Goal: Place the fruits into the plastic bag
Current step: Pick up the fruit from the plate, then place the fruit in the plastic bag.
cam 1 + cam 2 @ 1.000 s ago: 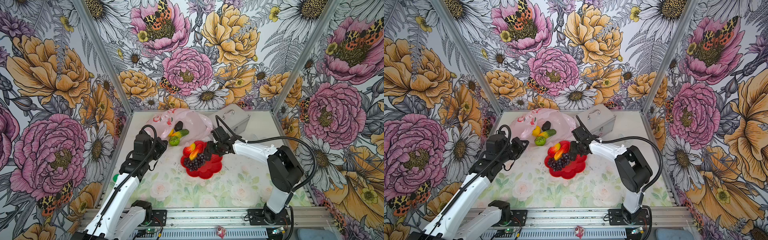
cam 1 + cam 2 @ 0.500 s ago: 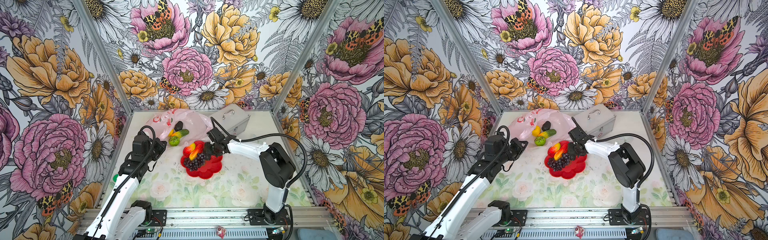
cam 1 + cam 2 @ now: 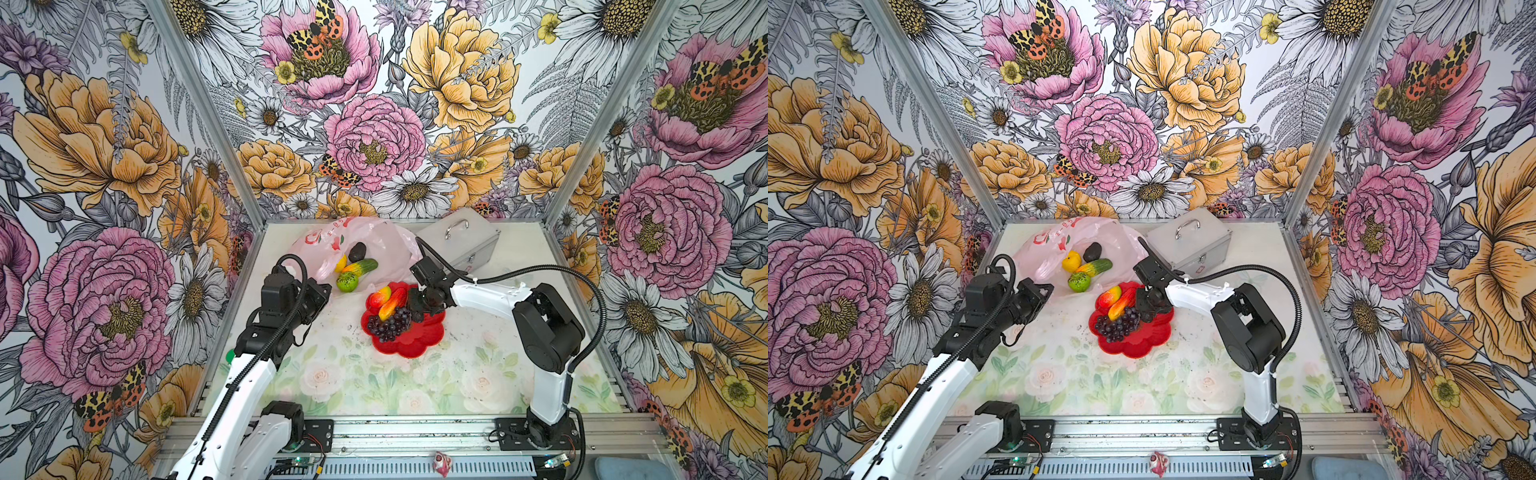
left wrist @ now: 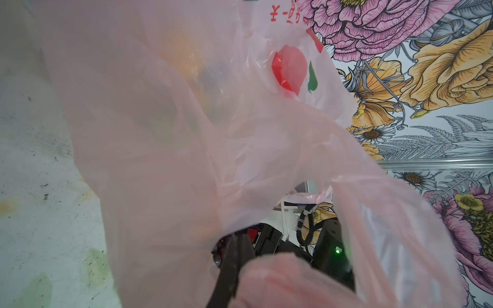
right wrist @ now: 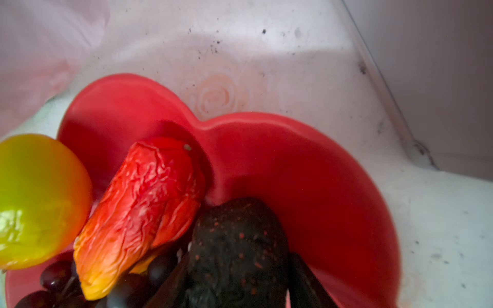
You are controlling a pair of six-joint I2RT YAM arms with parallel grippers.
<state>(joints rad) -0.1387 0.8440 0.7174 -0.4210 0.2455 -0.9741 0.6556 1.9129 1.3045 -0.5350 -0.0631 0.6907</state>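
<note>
The pale-pink plastic bag (image 3: 386, 241) lies open at the back, with a lemon (image 3: 341, 262), a lime (image 3: 347, 282), a long green-orange fruit (image 3: 361, 267) and a dark avocado (image 3: 357, 251) at its mouth. My left gripper (image 4: 234, 256) is shut on the bag's film (image 4: 186, 133), which drapes over it. The red dish (image 3: 415, 345) holds two red-yellow mangoes (image 3: 380, 297) (image 5: 144, 208), a grape bunch (image 3: 388, 324) and a dark speckled fruit (image 5: 237, 240). My right gripper (image 5: 240, 288) reaches low into the dish, its fingers (image 5: 170, 288) pressed to both sides of that dark fruit, which rests on the dish.
A silver metal case (image 3: 457, 237) with a handle stands at the back right, just behind my right wrist. The cell's floral walls close in the table (image 3: 374, 386) on three sides. The right arm's cable arches over the table's right half.
My right gripper moved down onto the dark speckled fruit, with its jaws narrowing. The left arm and the bag stayed still.
</note>
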